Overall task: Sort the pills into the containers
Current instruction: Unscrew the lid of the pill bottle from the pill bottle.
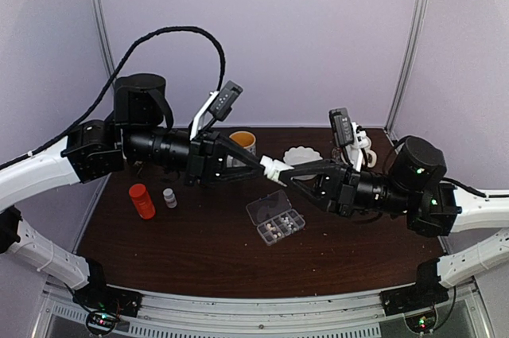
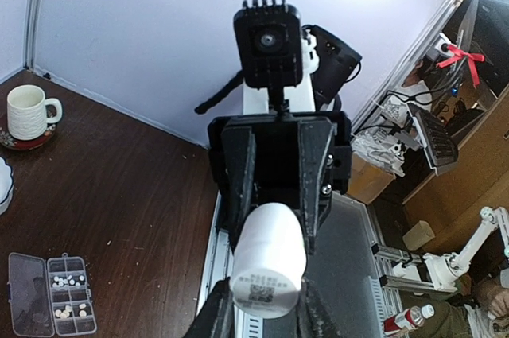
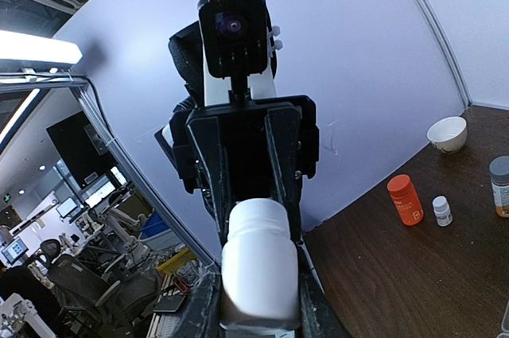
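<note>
A white bottle hangs in the air over the middle of the table, held from both ends. My left gripper is shut on it from the left, and my right gripper is shut on it from the right. In the left wrist view the white bottle fills the gap between my left gripper jaws. In the right wrist view the white bottle sits tight in my right gripper. Below lies the clear pill box, lid open, with pale pills in its containers. The same pill box and pills show in the left wrist view.
An orange bottle and a small white bottle stand at the left of the table. A cup and a white scalloped dish sit at the back. The table's far edge meets the white wall.
</note>
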`<state>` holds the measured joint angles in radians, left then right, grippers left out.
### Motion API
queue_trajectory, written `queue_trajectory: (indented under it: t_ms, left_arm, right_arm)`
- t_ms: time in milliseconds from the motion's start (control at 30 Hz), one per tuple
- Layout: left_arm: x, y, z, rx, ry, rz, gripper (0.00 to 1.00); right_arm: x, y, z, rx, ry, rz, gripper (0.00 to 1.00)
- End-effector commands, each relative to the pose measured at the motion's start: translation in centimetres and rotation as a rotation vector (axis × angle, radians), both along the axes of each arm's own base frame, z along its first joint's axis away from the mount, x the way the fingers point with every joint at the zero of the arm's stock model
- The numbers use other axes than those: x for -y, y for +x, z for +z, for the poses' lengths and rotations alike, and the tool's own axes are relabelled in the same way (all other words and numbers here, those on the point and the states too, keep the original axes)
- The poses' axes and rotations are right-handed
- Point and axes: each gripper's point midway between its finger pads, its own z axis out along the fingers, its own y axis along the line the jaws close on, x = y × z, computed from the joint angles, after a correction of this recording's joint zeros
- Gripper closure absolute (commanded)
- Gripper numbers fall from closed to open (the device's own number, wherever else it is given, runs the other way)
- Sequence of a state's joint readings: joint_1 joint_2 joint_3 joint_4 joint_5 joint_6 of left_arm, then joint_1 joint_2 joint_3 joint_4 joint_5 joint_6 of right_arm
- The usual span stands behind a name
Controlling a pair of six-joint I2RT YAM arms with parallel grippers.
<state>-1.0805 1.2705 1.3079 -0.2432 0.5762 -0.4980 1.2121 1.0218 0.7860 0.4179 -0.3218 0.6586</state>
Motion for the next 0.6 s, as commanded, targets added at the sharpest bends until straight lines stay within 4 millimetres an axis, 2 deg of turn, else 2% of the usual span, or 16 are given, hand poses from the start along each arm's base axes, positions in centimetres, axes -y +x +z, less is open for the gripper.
queue_trajectory:
  t_ms: [0, 100, 200, 333, 433, 500, 567]
  left_arm:
    - [-0.3, 2.2, 0.3, -0.054, 0.033, 0.138, 0.98]
    - [-0.4, 2.7, -0.7, -0.189, 0.065, 0.195, 0.99]
    - [-0.3, 2.1, -1.3, -0.303, 0.072, 0.181, 1.0]
    - [0.2, 0.8, -1.0, -0.428, 0.047, 0.112, 1.0]
    - [0.2, 0.3, -0.6, -0.447, 0.039, 0.08, 0.99]
    - [-0.1, 0.3, -0.2, -0.417, 0.035, 0.084, 0.93]
    - [-0.6, 0.2, 0.3, -0.357, 0.026, 0.087, 0.76]
  right_arm:
    - [0.3, -0.9, 1.4, 0.164, -0.06, -0.035, 0.88]
    - [0.5, -0.2, 0.1, 0.315, -0.198, -0.146, 0.88]
    - [0.6, 0.0, -0.7, 0.471, -0.308, -0.224, 0.89]
    - [0.5, -0.3, -1.2, 0.684, -0.42, -0.303, 0.91]
    - [0.5, -0.6, -1.2, 0.76, -0.454, -0.337, 0.93]
    - [0.7, -0.7, -0.7, 0.748, -0.428, -0.344, 0.94]
    - [1.2, -1.0, 0.0, 0.721, -0.378, -0.337, 0.95]
